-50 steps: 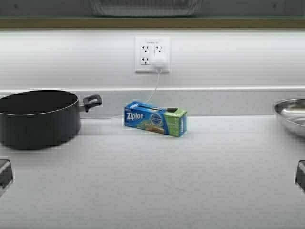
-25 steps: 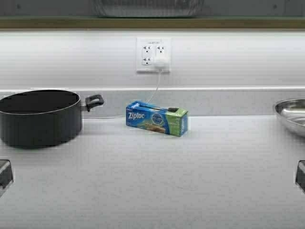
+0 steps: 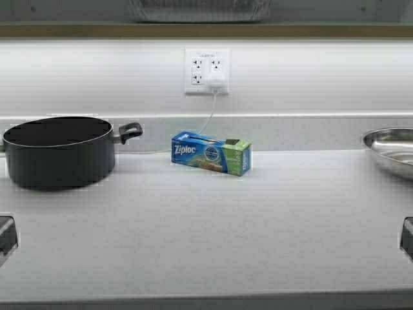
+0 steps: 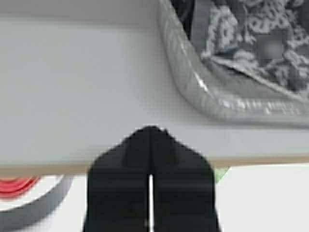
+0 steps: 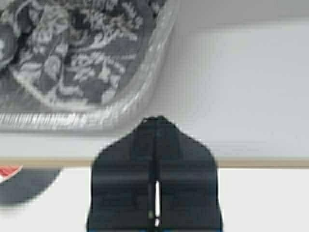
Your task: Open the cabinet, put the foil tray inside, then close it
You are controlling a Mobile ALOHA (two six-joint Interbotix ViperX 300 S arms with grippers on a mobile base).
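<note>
The foil tray (image 3: 199,9) stands on the cabinet's bottom shelf, just above the cabinet's olive-tan front edge (image 3: 310,30), at the very top of the high view. No cabinet door shows in any view. In the left wrist view the tray's ribbed corner (image 4: 193,82) holds the grey-and-white patterned cloth (image 4: 251,43), and my left gripper (image 4: 151,129) is shut and empty, its tip over the white shelf's (image 4: 72,87) front edge, apart from the tray. My right gripper (image 5: 157,118) is likewise shut and empty, a little short of the tray's other corner (image 5: 145,92).
Below the cabinet, on the white counter (image 3: 206,232), stand a black pot (image 3: 61,152) at the left, a Ziploc box (image 3: 211,153) in the middle and a steel bowl (image 3: 392,150) at the right. A wall outlet (image 3: 206,71) has a white plug and cord.
The robot has moved back from the counter: the pot, box and bowl sit higher and closer to the centre, and the counter's front edge now shows at the bottom.
</note>
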